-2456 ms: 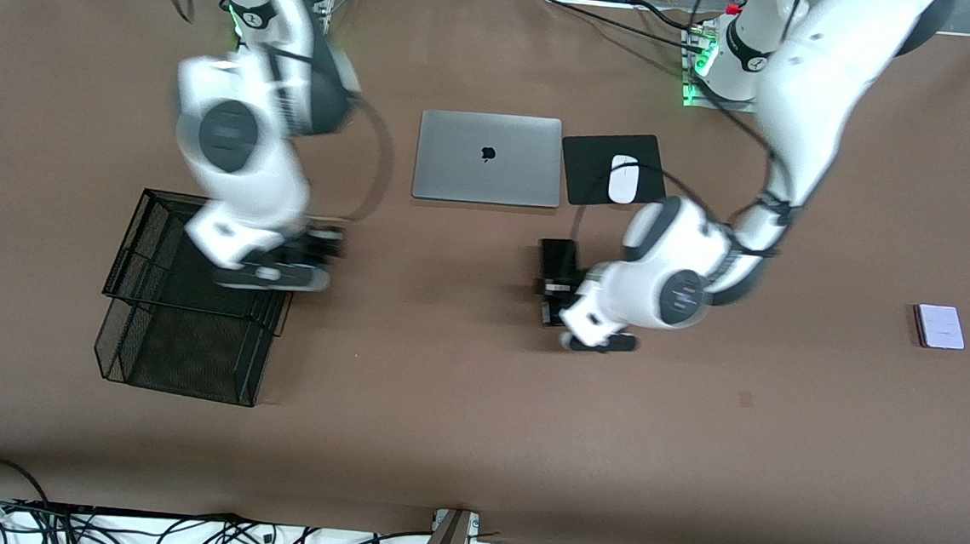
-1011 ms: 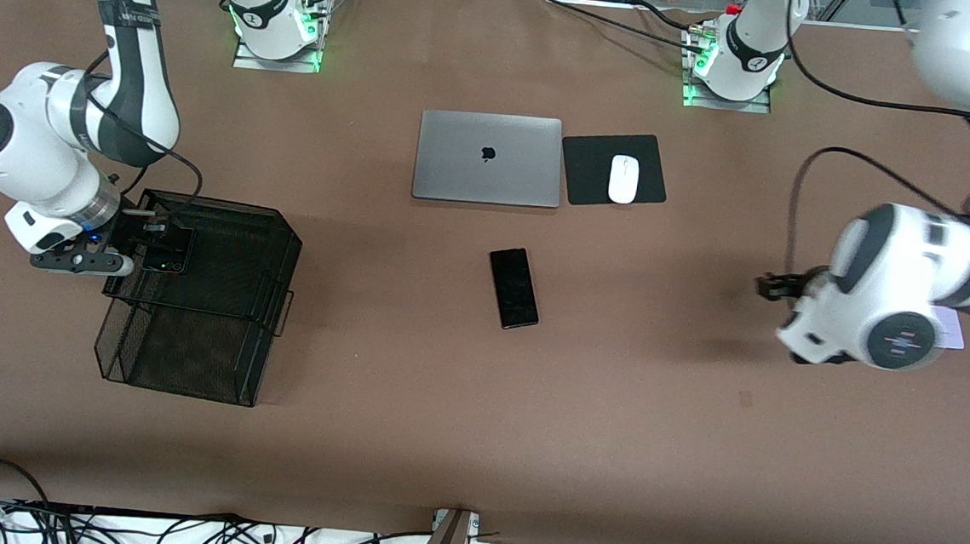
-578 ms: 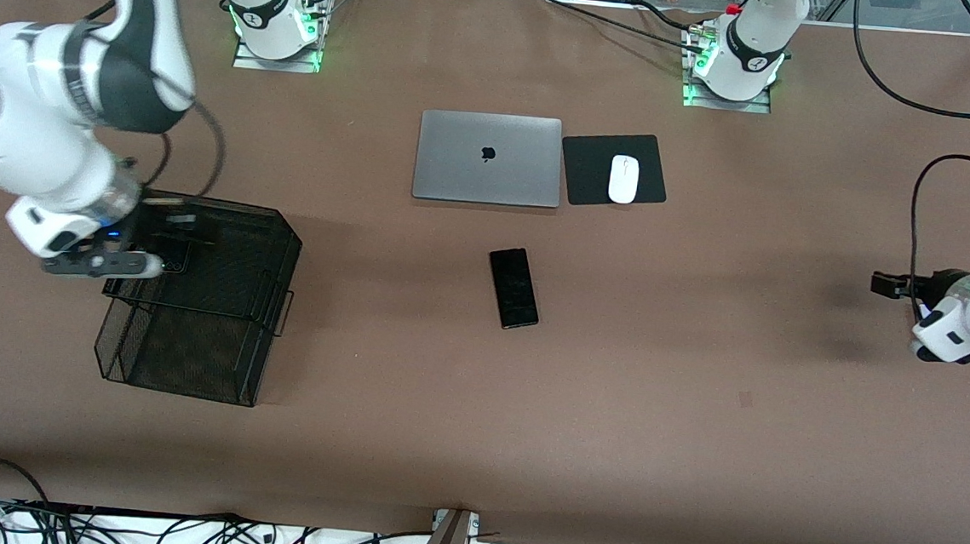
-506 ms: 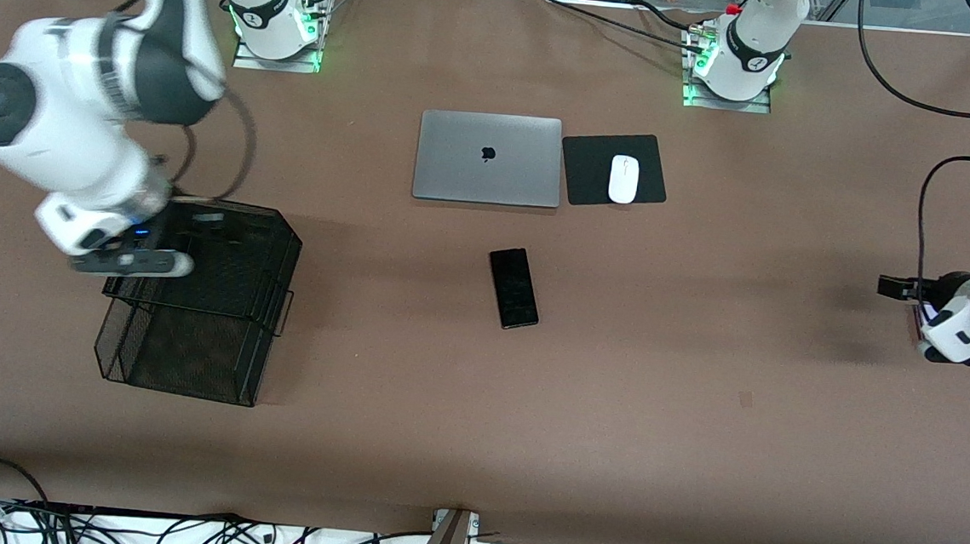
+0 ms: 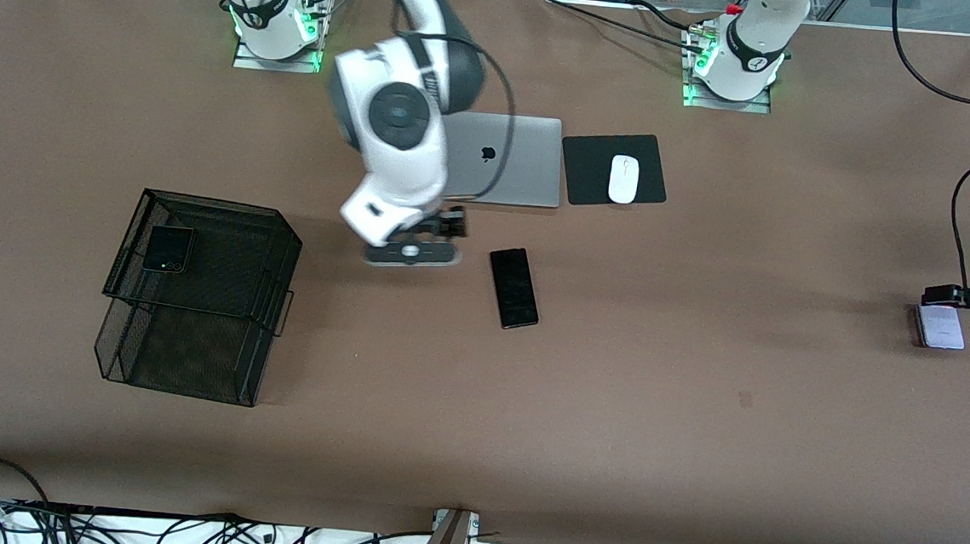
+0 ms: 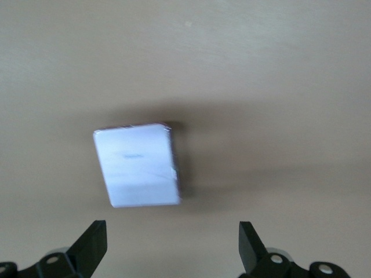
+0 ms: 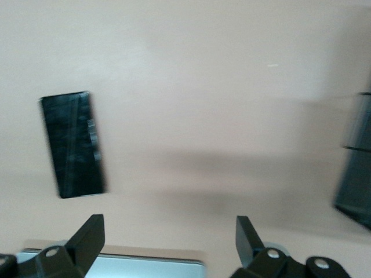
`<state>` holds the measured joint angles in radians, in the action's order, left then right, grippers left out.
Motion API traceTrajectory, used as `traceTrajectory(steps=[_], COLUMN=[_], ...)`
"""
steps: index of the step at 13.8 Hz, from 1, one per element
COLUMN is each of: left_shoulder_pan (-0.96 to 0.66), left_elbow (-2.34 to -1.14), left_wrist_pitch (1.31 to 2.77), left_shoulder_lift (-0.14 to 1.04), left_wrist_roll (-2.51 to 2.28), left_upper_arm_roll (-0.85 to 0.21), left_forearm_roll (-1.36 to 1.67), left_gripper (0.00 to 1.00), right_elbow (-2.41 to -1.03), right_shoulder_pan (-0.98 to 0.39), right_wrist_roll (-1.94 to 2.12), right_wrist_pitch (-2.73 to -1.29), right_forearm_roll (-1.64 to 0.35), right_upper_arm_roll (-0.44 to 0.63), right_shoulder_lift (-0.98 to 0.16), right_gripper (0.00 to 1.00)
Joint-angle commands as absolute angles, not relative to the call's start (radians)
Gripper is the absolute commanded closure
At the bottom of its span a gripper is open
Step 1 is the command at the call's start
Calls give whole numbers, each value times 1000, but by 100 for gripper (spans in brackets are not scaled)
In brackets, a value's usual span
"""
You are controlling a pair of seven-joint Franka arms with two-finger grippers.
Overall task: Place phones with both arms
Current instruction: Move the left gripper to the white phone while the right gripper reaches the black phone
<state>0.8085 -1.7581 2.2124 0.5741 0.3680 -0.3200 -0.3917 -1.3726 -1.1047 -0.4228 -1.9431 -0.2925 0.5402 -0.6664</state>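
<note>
1 squarish black phone [image 5: 168,249] lies in the mesh basket [image 5: 278,296]. The long black phone [image 5: 514,288] and lavender phone [image 5: 940,326] lie on the worktop [image 5: 475,408]. Right claw [image 5: 412,254] just beside the first, left claw [image 6: 173,252] over the second, both open and empty. Next, I think, each must descend and grip.

Not much to be read here, honestly. The only real mark is the dark apple-shaped logo seen in the middle of the closed grey laptop [image 5: 501,160] lid, partly crowded by the right arm. A faint grey smudge of print is seen on the pale lavender phone [image 6: 139,165] in the left wrist view, but it can't be made out.
</note>
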Motion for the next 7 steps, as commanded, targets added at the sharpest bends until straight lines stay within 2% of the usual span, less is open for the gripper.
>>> traceTrajectory(steps=[1, 4, 7], left_shoulder_pan=[911, 934, 937], left_elbow=[-1848, -1844, -1844], left_wrist_pitch=[2437, 2460, 2487], left_shoulder_lift=[606, 635, 657], left_wrist_roll=[423, 428, 426], left_upper_arm_roll=[-342, -348, -350], left_forearm_roll=[-414, -405, -400], left_gripper=[0, 0, 0], right_elbow=[-1282, -1278, -1261], right_shoulder_pan=[-1078, -1081, -1085], right_wrist_roll=[-437, -446, -433], right_wrist_pitch=[-2067, -2270, -2367], right_forearm_roll=[-316, -313, -305], right_upper_arm_roll=[441, 364, 344], right_shoulder_lift=[-785, -896, -966], right_gripper=[0, 0, 0])
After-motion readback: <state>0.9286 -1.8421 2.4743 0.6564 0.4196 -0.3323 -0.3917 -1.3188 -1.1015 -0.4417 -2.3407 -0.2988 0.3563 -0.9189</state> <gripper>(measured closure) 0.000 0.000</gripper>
